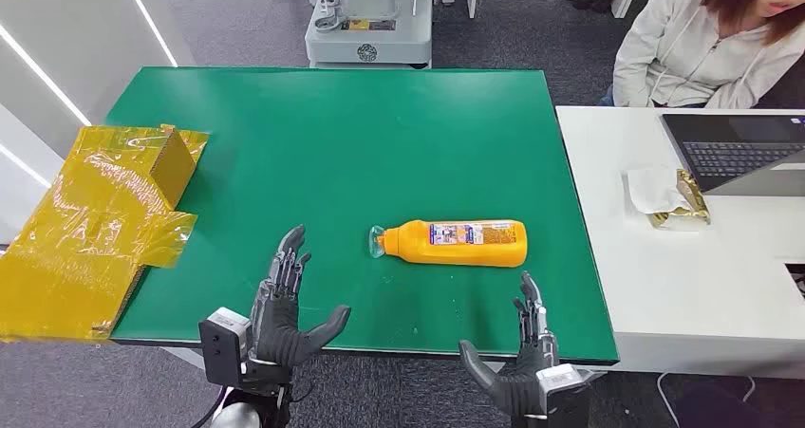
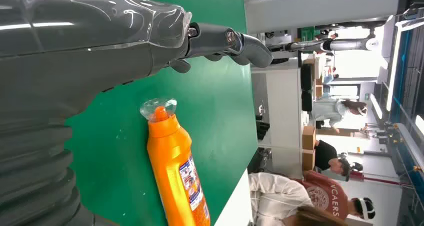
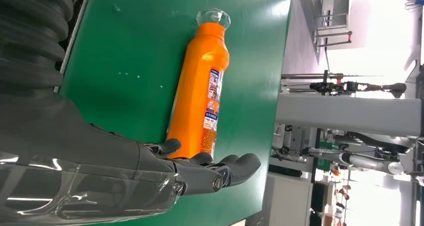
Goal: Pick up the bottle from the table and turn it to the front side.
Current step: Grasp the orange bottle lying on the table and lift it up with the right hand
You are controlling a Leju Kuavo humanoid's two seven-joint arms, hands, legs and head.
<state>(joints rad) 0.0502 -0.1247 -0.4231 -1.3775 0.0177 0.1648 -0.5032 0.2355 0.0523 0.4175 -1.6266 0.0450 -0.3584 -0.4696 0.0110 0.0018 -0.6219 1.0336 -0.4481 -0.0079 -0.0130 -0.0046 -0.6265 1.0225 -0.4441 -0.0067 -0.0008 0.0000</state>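
I have both hands raised over the near edge of the green table (image 1: 285, 115), palms facing each other, with the orange bottle (image 1: 456, 243) lying on its side between and just beyond them. My left hand (image 1: 285, 309) has its fingers spread and holds nothing; my right hand (image 1: 527, 352) is likewise spread and empty. I judge this stance is a bracket for a grasp: either hand can close in without crossing the other. The bottle's clear cap (image 1: 378, 243) points toward my left, and its label (image 1: 465, 232) faces partly up, so I expect a lift and a roll about its long axis will bring the front round.

A yellow taped carton (image 1: 85, 229) overhangs the table's left edge, well apart from the bottle. To the right stands a white desk (image 1: 664, 295) with a laptop (image 1: 736, 148); a person in a pale hoodie (image 1: 698, 44) sits behind it. Grey carpet lies beyond.
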